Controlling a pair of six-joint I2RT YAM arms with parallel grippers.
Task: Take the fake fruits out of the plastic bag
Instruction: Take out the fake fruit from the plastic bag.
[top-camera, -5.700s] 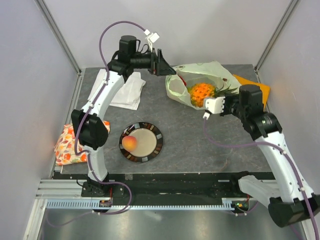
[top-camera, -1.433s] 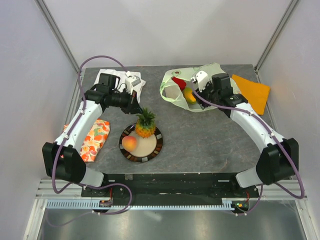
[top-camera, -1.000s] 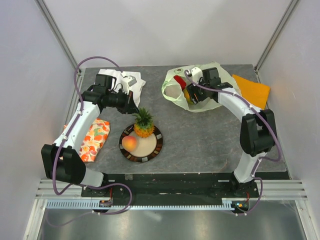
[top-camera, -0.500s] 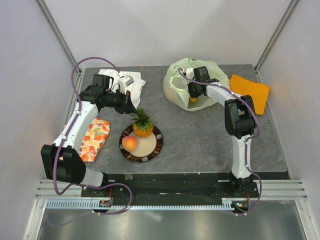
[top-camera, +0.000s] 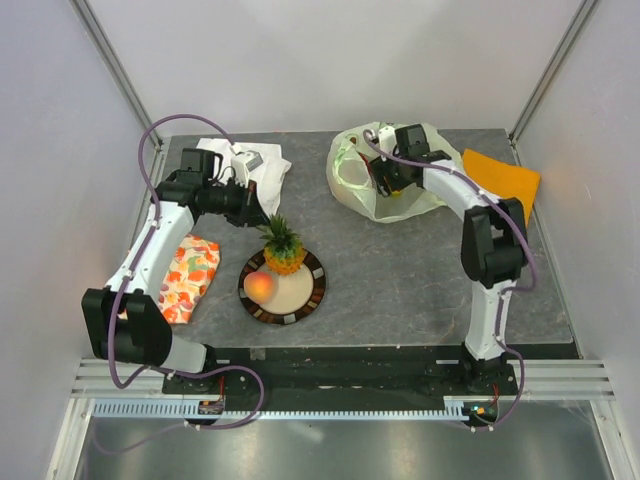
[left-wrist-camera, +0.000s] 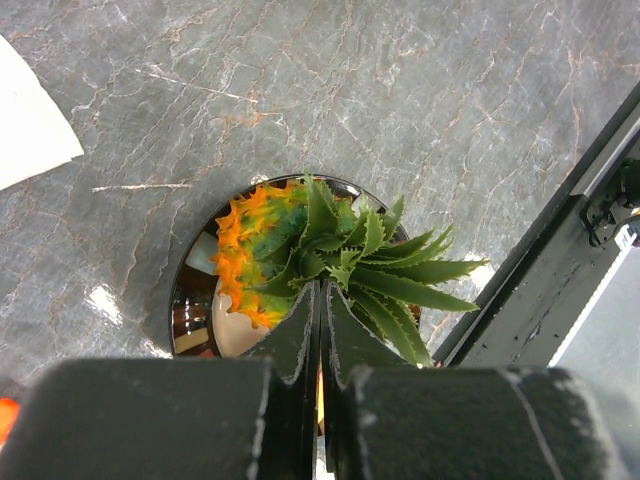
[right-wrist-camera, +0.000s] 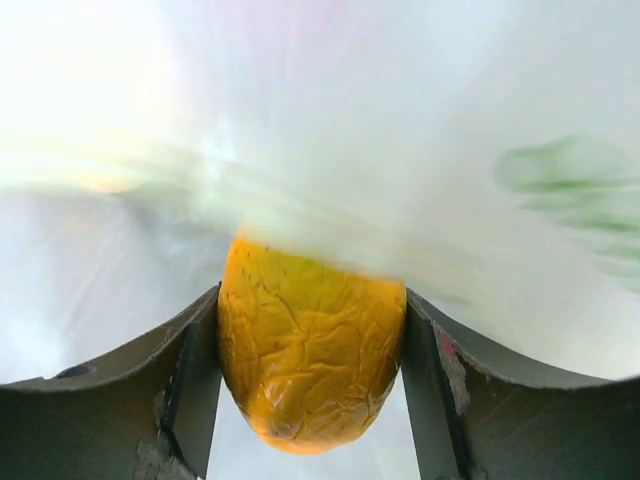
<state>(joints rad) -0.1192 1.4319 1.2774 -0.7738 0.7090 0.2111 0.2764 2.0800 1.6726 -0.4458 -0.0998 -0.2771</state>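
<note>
Top external: one peach (top-camera: 259, 286); left gripper (top-camera: 252, 207) pinches one pineapple (top-camera: 283, 250); right gripper (right-wrist-camera: 310, 300) clamps one mango (right-wrist-camera: 310, 370)

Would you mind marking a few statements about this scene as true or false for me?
1. The peach lies on the plate. True.
2. The right hand holds nothing. False: its fingers are closed on the mango, inside the plastic bag.
3. The pineapple is inside the bag. False: it stands on the plate, next to the peach.
4. In the top view, the orange cloth lies to the right of the bag. True.
5. The left hand is at the pineapple's green crown. True.
</note>
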